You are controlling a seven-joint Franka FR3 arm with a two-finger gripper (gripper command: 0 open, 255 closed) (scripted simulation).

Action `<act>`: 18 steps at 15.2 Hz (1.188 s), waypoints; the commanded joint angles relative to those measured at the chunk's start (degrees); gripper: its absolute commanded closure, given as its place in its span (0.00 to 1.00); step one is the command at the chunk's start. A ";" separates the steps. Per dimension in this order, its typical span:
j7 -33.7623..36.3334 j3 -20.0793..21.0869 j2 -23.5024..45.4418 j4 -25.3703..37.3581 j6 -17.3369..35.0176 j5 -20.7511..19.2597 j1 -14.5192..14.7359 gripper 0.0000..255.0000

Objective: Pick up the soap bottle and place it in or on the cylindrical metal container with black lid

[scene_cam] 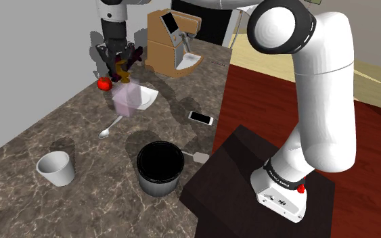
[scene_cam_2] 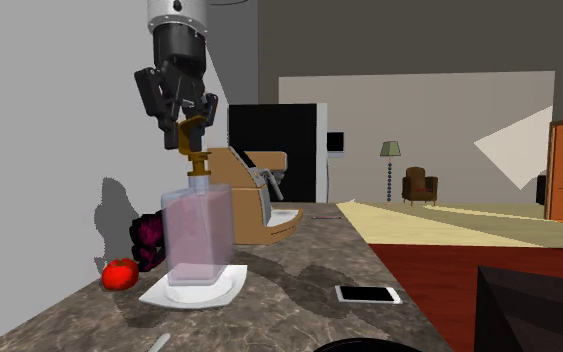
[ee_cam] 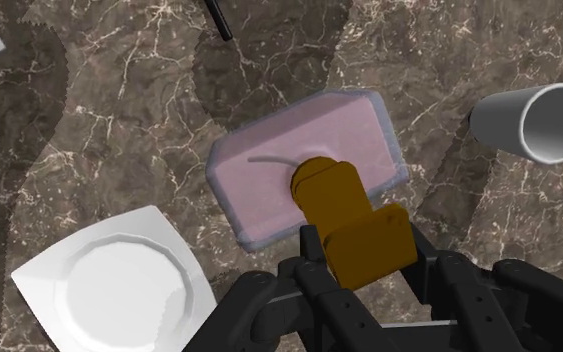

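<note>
The black two-finger claw (scene_cam_2: 195, 135) is closed on the brown pump head of the translucent pink rectangular soap bottle (scene_cam_2: 196, 240). The bottle is held upright beside the white square plate (ee_cam: 119, 290), far beyond the black-lidded cylindrical container (scene_cam: 160, 166) on the marble surface (scene_cam: 60, 135).

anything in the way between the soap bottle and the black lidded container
Nothing tall. The end effector holds the bottle by its pump; only a spoon lies flat beside the path to the container. The cup stands off to one side.
</note>
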 commanded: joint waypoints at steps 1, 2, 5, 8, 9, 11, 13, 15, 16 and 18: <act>0.05 0.00 0.15 1.74 -1.58 -0.02 0.04 1.00; 0.10 0.01 0.19 2.58 -2.38 -0.02 0.07 1.00; 0.23 0.02 0.46 5.29 -4.82 -0.06 0.17 1.00; 1.21 0.63 -8.69 -7.83 -0.75 0.73 0.22 1.00; 1.55 0.83 -11.34 -11.40 0.21 1.00 0.29 1.00; 2.23 1.25 -16.30 -17.78 1.71 1.58 0.50 1.00; 2.93 1.69 -20.93 -23.39 2.79 2.19 0.77 1.00; 3.66 2.15 -25.33 -28.40 3.52 2.84 1.10 1.00; 4.03 2.39 -27.47 -30.72 3.76 3.19 1.28 1.00; 4.80 2.89 -31.62 -35.04 4.04 3.92 1.69 1.00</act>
